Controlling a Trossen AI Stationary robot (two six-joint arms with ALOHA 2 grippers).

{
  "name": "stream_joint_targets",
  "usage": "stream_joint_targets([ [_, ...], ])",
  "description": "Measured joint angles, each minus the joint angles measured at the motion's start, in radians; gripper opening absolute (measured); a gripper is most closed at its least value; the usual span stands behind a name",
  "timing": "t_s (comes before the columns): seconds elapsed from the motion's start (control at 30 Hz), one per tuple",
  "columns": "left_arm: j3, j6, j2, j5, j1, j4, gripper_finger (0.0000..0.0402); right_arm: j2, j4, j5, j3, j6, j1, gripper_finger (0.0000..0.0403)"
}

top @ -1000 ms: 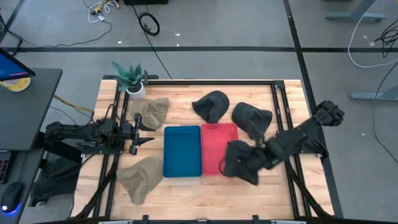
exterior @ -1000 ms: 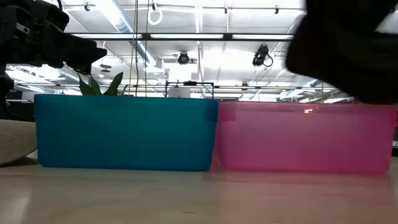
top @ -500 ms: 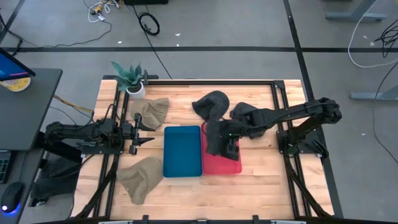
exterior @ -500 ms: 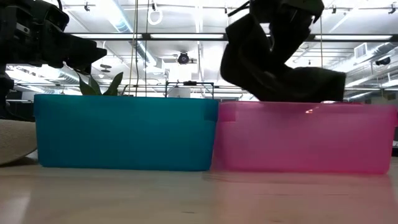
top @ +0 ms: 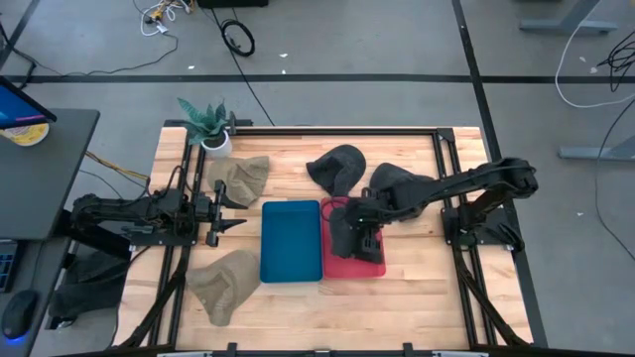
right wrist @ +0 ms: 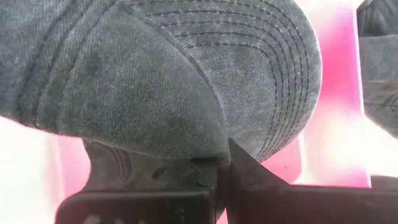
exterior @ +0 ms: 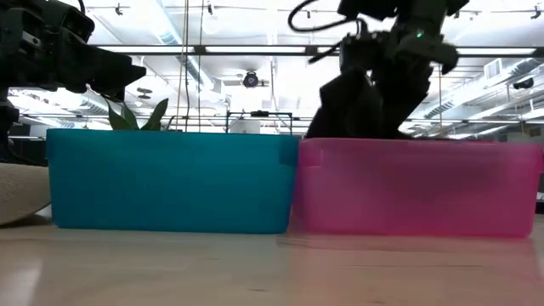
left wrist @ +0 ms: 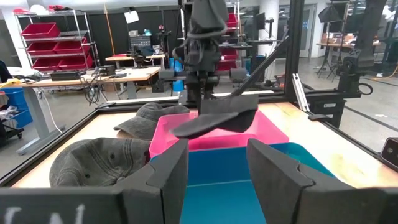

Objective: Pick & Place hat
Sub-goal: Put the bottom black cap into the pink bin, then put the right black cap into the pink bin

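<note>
My right gripper (top: 363, 218) reaches from the table's right over the red bin (top: 369, 266) and is shut on a dark grey cap (top: 343, 234). In the low view the cap (exterior: 355, 104) hangs with its lower part behind the pink wall (exterior: 416, 187). Two more dark caps (top: 337, 167) (top: 402, 183) lie flat on the table beyond the bin. My left gripper (top: 236, 210) waits open at the table's left, beside the blue bin (top: 291, 241). My right gripper (right wrist: 222, 164) pinches the dark cap between its two fingers where the stitched brim (right wrist: 273, 74) meets the crown (right wrist: 124, 93). It comes from above, pointing down. The brim (left wrist: 217, 118) sticks out about level below the fingers, over the red bin; whether the cap touches the bin's floor is hidden.
Two tan caps lie on the table's left, one (top: 238, 178) toward the far edge and one (top: 223, 283) toward the near edge. A potted plant (top: 206, 124) stands at the far left corner. Black frame rails (top: 446, 169) run along the table's sides.
My right gripper carried the dark cap from the table's near right toward the left and far side, until it was over the red bin, and then sank. The cap swung from high at the right to hanging with its lower part inside the bin. The gripper stayed shut.
</note>
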Motion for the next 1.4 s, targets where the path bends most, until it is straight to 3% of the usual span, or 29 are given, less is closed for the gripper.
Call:
stream_joint_targets([
  [0.2,0.0,0.0,0.0,0.0,0.0,0.0,0.017,0.065,0.018,-0.011,0.0,0.004,-0.039,0.0006],
  [0.43,0.0,0.0,0.0,0.0,0.0,0.0,0.017,0.096,0.014,-0.141,0.0,-0.019,-0.083,0.0041],
  [0.57,0.0,0.0,0.0,0.0,0.0,0.0,0.017,0.088,0.005,-0.152,0.011,-0.032,-0.096,0.0096],
  [0.83,0.0,0.0,0.0,0.0,0.0,0.0,0.017,0.083,0.082,-0.172,0.073,-0.095,-0.118,0.0254],
  [1.0,0.0,0.0,0.0,0.0,0.0,0.0,0.017,0.083,0.156,-0.137,0.075,-0.037,-0.1,0.0315],
  [1.17,0.0,0.0,0.0,0.0,0.0,0.0,0.017,0.083,0.078,-0.136,0.075,0.076,-0.087,0.0331],
  [1.4,0.0,0.0,0.0,0.0,0.0,0.0,0.017,0.068,-0.067,-0.136,0.075,0.166,-0.092,0.0314],
])
